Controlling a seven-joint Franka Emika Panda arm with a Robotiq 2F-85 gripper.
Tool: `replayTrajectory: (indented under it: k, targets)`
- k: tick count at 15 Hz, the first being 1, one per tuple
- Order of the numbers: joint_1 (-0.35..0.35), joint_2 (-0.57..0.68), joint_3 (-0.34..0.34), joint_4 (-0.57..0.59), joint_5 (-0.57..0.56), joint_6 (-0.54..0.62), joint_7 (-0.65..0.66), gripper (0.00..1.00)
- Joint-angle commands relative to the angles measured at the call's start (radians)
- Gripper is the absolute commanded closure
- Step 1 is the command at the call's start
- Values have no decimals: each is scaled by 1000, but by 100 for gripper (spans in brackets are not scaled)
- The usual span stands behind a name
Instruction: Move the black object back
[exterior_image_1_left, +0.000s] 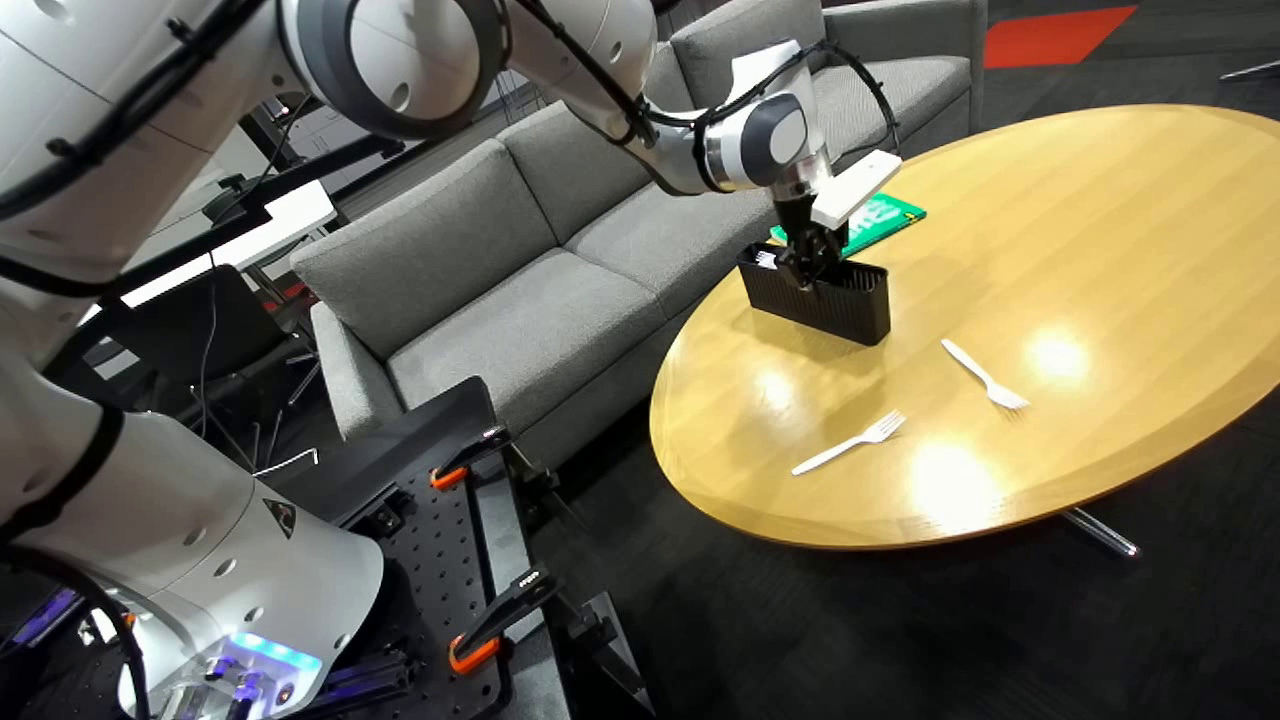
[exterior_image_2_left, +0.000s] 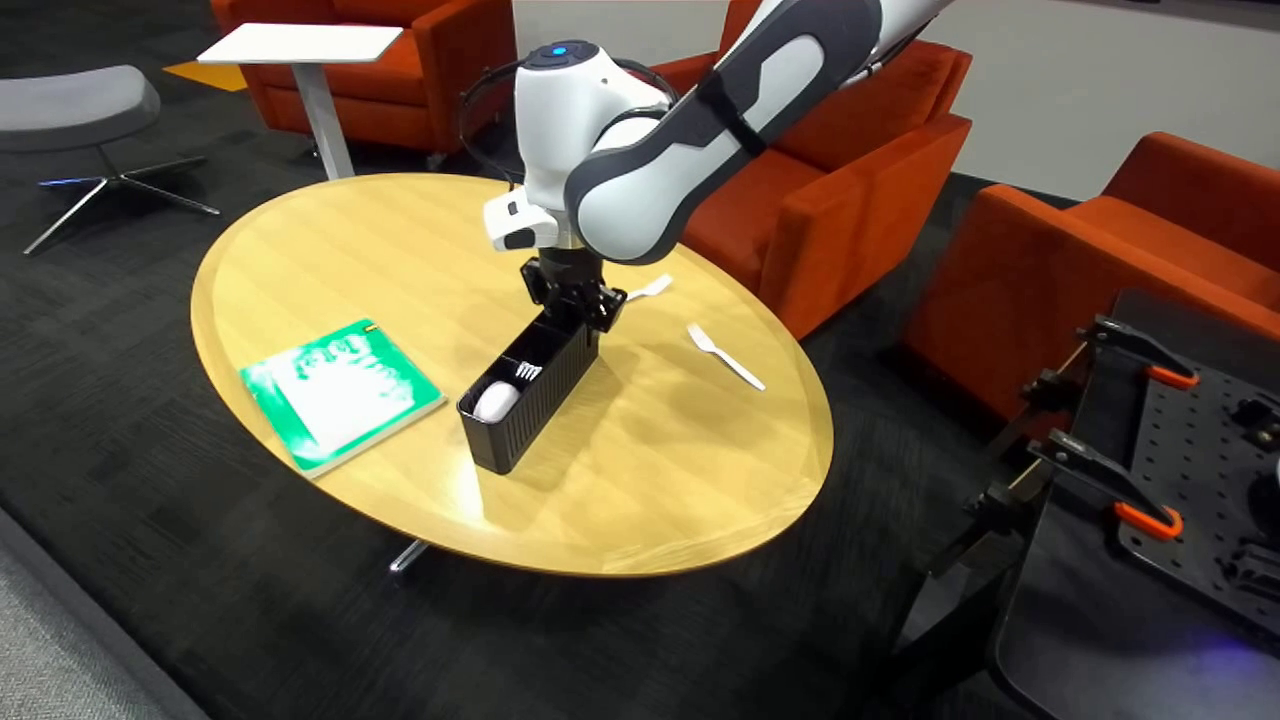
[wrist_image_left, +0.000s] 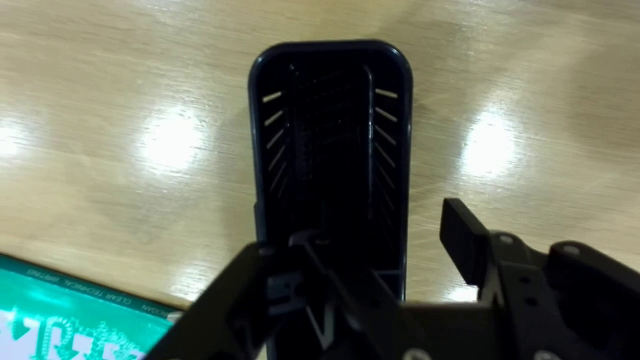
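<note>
In an exterior view, the arm (exterior_image_1_left: 415, 62) reaches from upper left and bends down over the box (exterior_image_1_left: 825, 310), right of centre on the table (exterior_image_1_left: 1130, 230). The claw (wrist_image_left: 371, 237) stands wide, one jaw apart from the box.

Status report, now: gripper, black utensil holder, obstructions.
Gripper open. Black utensil holder upright on wooden table, ungripped. Green technical-writing book nearby, possible obstacle; two white forks loose.

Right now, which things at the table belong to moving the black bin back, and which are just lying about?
Job:
- bin
- gripper, open
- cutlery inside the bin, likely riding along

Lying about:
- book
- fork
- second fork
</note>
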Motion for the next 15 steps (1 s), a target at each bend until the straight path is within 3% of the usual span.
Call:
replayTrajectory:
  k: [1,3,8,15]
  targets:
    - [-13,-63,2,-73,-4,23,2,12]
    - [-15,-81,0,-93,-5,28,6,1]
    - [-16,-160,-6,-206,-16,66,24,0]
    - [60,-390,-93,-503,-72,320,252,0]
